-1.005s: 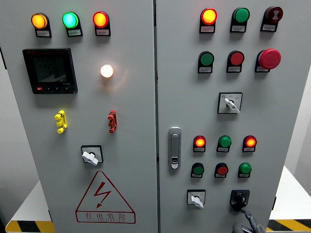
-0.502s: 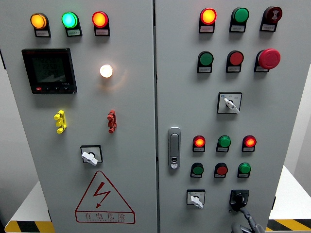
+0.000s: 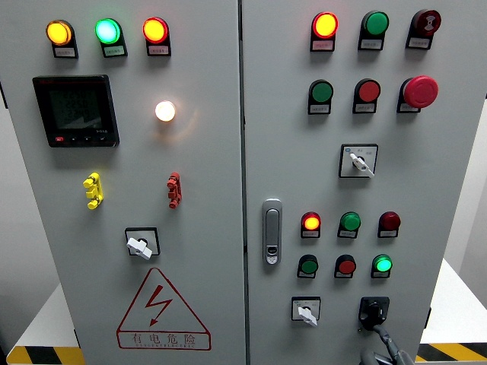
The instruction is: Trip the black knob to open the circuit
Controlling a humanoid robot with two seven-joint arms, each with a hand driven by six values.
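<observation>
On the left door of the grey metal cabinet [image 3: 205, 114], an orange, a green and a red lamp are glowing along the top, a dark square meter [image 3: 76, 111] is sitting below them, and a white rotary switch [image 3: 141, 245] is pointing down-right above the red triangular warning sign [image 3: 163, 310]. Moving right past the silver door latch [image 3: 272, 233], the right door is showing rows of buttons. In the upper small row the left red lamp [image 3: 310, 222] is glowing while the dark red lamp [image 3: 389, 221] is showing unlit; below it the small green lamp [image 3: 382, 265] is shining brightly, which suggests the circuit is reading as open. The black rotary knob [image 3: 373, 312] is sitting at the lower right of this door. The right hand [image 3: 386, 351] is reaching up from the bottom edge, its grey fingers [image 3: 384, 340] touching the knob's lower side; whether they are gripping it, I cannot tell. The trip is looking done, with only the release left. The left hand is not showing.
</observation>
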